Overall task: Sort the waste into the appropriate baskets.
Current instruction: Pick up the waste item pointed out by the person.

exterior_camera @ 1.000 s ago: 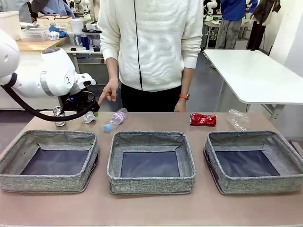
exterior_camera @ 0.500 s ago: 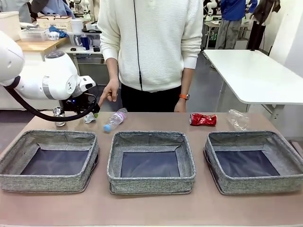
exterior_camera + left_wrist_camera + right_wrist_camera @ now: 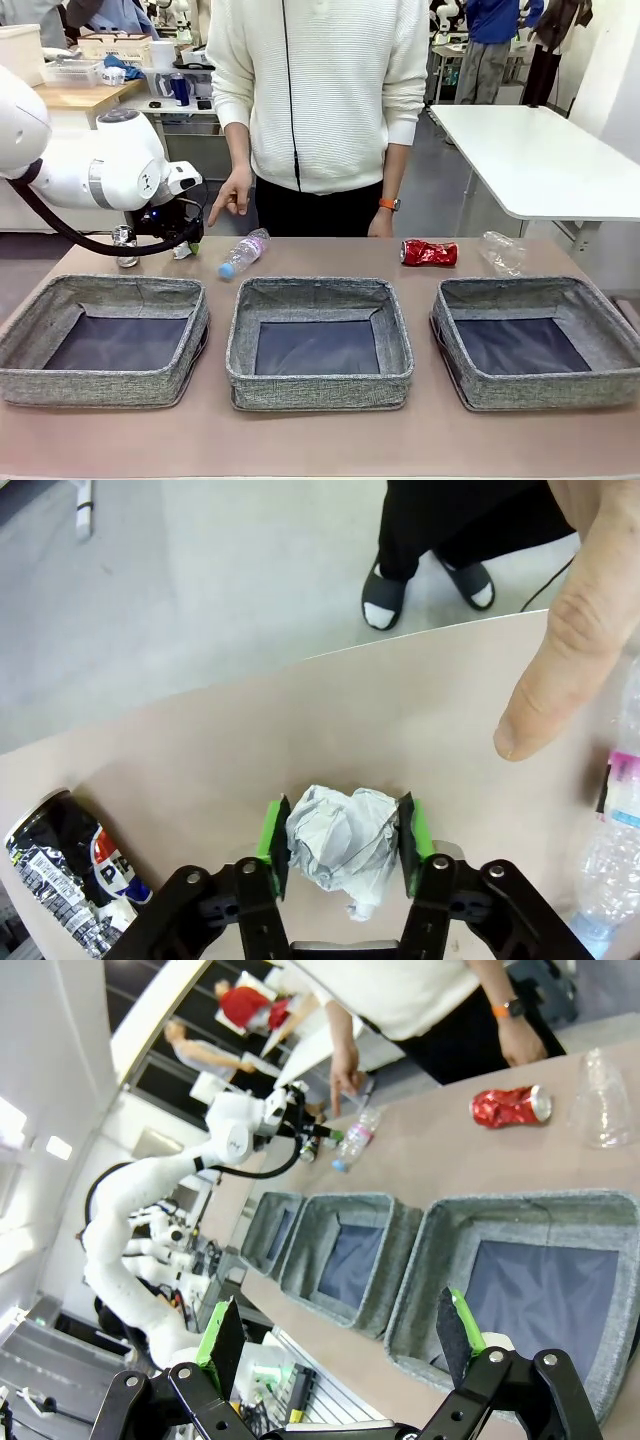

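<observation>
Upper left of the front view, the left tool [image 3: 342,827] is pinching the small white scrap [image 3: 335,852] on the desk [image 3: 320,440]; next it's needing lifting over to a basket [image 3: 100,388], I'd guess.

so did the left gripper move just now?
Yes: left gripper edged down onto the paper scrap.

Front view: bright, even overhead light, sharp throughout; soft shadow inside the middle basket [image 3: 318,385]. Left wrist view: small white scrap [image 3: 342,840] crisp, dim shadow on the bench [image 3: 300,730] around it; person's finger [image 3: 565,650], near the lens, soft. Right wrist view: edges bend strongly; left side washed out.
</observation>
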`<action>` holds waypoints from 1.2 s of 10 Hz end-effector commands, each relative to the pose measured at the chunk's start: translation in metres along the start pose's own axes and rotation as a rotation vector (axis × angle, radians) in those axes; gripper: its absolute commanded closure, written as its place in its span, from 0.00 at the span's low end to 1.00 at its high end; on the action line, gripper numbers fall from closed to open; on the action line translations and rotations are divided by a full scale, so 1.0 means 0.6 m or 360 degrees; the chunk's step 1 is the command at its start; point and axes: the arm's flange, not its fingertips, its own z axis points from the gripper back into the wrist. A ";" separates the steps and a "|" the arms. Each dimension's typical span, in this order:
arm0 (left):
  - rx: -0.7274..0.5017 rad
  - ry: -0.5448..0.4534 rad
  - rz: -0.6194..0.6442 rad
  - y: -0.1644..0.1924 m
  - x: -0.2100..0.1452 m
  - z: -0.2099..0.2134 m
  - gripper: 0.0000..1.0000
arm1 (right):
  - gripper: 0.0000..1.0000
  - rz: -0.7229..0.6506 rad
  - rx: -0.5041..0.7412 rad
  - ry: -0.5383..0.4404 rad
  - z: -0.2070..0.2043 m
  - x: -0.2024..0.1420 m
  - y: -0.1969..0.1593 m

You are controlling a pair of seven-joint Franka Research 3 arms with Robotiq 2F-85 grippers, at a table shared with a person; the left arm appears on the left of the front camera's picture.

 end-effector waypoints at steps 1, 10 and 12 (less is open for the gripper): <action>0.0043 0.0037 0.0011 0.000 0.005 0.002 1.00 | 0.00 0.0037 0.0027 -0.0027 -0.001 0.005 0.000; -0.0008 0.0136 0.0192 -0.008 -0.050 0.219 1.00 | 0.00 0.0037 0.0027 -0.0027 -0.001 0.005 0.000; -0.0220 -0.0088 0.0369 -0.046 -0.157 0.415 1.00 | 0.00 0.0037 0.0027 -0.0027 -0.001 0.005 0.000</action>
